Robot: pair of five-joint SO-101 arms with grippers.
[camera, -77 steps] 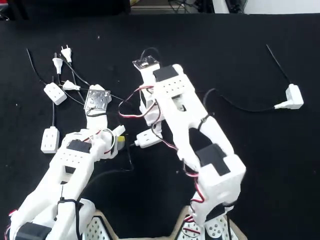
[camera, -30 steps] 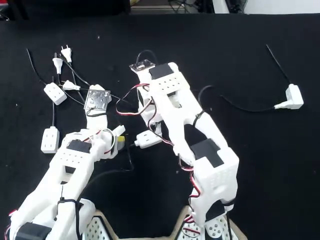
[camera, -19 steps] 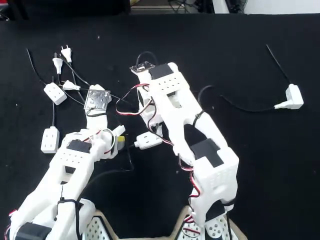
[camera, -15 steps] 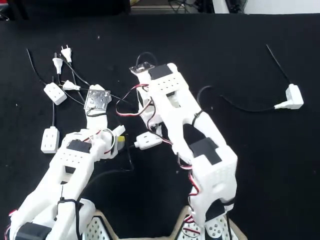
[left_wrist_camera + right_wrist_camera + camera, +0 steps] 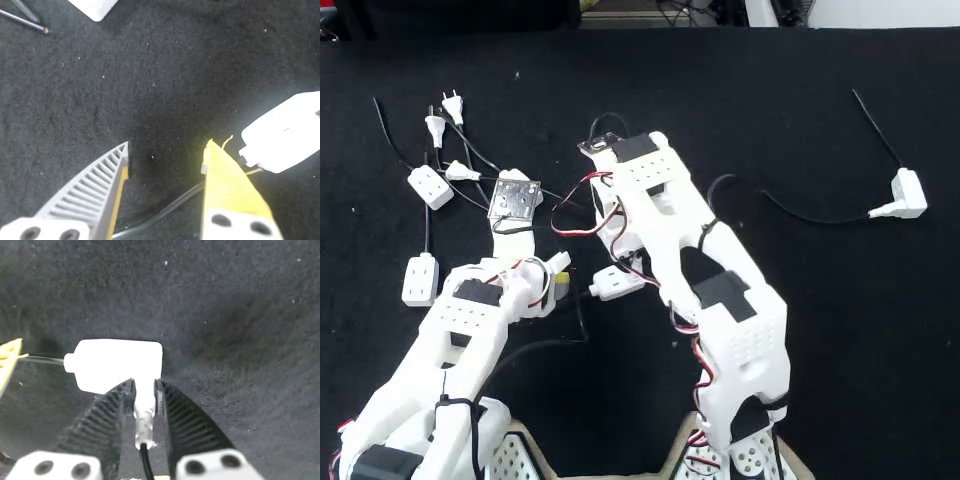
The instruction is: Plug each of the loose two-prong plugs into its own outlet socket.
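Black tablecloth (image 5: 820, 330) lies under all. Near the high view's centre the right gripper (image 5: 143, 385) clamps the angled white plug (image 5: 117, 365) by its cable neck, probably to aim the prongs. The left gripper (image 5: 167, 150) stands spread just beside.

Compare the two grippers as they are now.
The left gripper is open, jaws apart, gripping nothing; the right gripper is shut on the neck of a white plug. The left gripper has a yellow jaw; the right gripper's jaws are both dark. Both hang low over the table.
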